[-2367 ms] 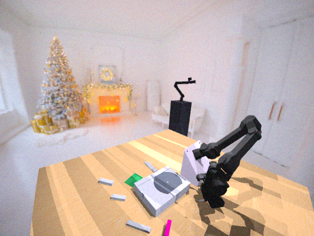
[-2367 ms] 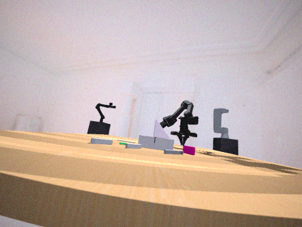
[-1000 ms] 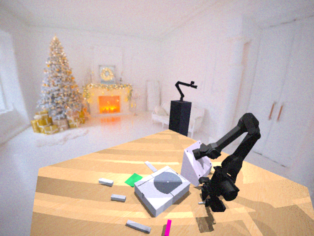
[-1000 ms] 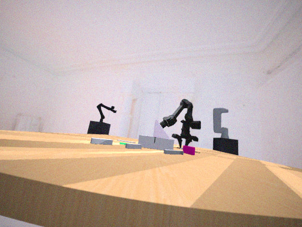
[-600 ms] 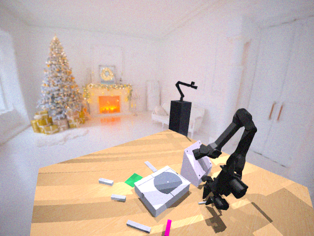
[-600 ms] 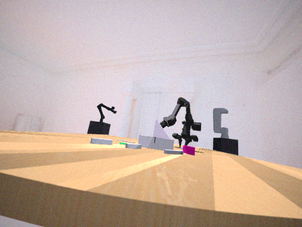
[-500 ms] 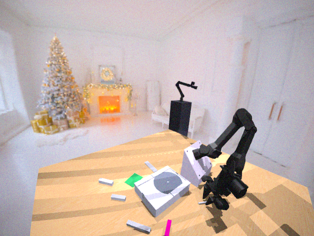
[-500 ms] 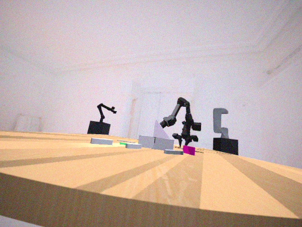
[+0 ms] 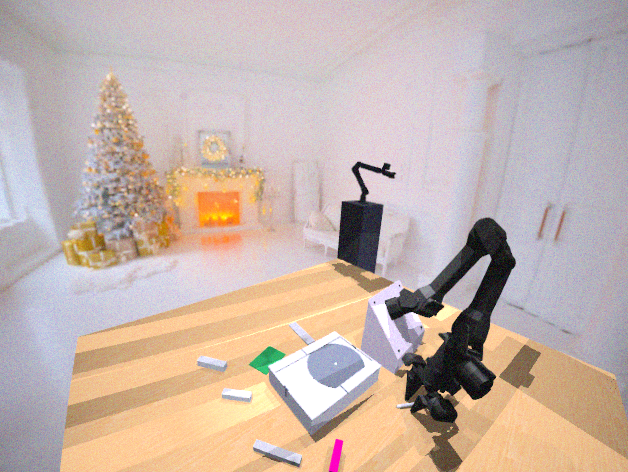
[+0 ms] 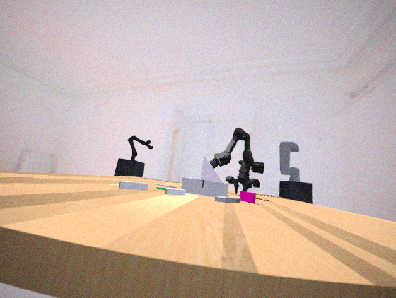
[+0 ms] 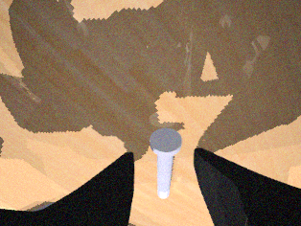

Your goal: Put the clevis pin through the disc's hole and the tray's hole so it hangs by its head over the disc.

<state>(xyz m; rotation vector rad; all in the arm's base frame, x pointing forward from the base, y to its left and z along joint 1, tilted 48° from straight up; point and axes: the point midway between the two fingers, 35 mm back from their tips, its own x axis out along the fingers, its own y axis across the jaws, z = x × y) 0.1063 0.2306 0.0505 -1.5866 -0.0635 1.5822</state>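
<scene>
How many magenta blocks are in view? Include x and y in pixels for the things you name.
1: the magenta block (image 9: 336,455) (image 10: 247,197) lies near the tray's (image 9: 324,417) (image 10: 192,187) front corner, cut off by the top view's lower edge. Others may be hidden.

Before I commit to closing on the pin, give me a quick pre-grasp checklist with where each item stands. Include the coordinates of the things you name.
1. Gripper (image 9: 407,400) (image 10: 240,192) (image 11: 163,158) open: ok, gaps show on both sides of the pin (image 9: 404,405) (image 11: 164,174).
2. Pin between the fingers in the wrist view: ok.
3. Fingertips low enough to grip: cannot tell.
4. Disc (image 9: 324,373) lying flat in the tray (image 9: 299,400) (image 10: 192,187): ok.
5. Disc's hole lined up with the tray's hole: cannot tell.
6. Pin through the disc: not ok, it is beside the tray.
</scene>
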